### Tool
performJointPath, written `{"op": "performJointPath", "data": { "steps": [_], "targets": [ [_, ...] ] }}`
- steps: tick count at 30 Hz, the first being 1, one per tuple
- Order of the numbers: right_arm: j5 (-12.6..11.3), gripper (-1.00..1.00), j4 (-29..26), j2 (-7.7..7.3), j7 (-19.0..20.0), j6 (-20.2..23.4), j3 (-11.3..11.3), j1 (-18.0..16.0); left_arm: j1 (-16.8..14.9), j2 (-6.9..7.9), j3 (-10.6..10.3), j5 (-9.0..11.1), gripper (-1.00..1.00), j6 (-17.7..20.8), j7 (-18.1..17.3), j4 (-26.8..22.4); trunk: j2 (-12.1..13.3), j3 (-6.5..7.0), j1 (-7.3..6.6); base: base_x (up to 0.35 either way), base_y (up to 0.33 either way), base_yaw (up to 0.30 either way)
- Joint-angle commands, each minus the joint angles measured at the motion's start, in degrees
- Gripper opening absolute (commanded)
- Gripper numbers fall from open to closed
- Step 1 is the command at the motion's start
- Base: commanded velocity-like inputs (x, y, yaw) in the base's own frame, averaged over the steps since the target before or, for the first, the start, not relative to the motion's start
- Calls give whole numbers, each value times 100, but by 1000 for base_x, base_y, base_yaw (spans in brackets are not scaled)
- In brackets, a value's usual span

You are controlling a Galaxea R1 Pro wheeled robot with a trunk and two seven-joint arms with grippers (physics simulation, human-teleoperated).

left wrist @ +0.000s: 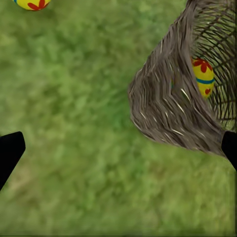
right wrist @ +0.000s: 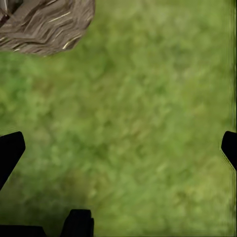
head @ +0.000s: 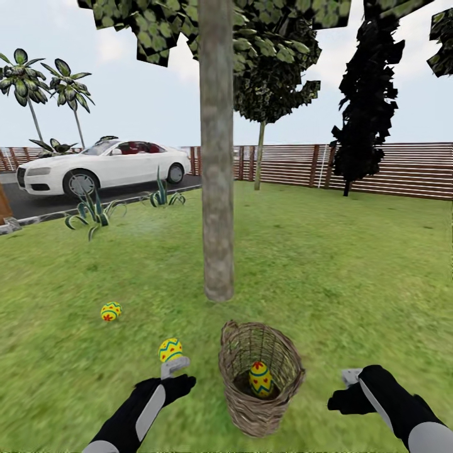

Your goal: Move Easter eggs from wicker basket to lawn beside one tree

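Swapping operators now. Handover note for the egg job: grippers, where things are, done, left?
Left gripper: open, empty, over the lawn beside the wicker basket.
Right gripper: open, empty, over grass on the basket's other side.
Done: two eggs out, one left of the tree, one by the left gripper.
Left: third egg is in the basket; move it beside that tree.

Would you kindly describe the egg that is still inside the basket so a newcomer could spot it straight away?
Start at the thick grey-brown tree trunk in the middle of the lawn. Just in front of it sits the tilted wicker basket. The egg lies inside it, yellow with a red flower and blue-green band; the other two eggs lie on open grass to the left.
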Motion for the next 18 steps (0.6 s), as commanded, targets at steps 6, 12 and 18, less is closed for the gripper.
{"op": "performJointPath", "data": {
  "steps": [6,12,18],
  "targets": [
    [-37,100,-5,-22,-4,16,29,-3,-3,93,-19,64,100,151,48,-27,-3,-6,-1,-18,-308,0],
    [-38,100,-5,-26,-4,17,28,-3,-1,101,-13,64,100,158,47,-31,-3,-6,-1,-1,-308,0],
    [-34,100,-5,-26,-4,19,35,-3,1,102,-7,64,100,158,47,-35,-3,-6,-1,0,-308,0]
  ]
}}
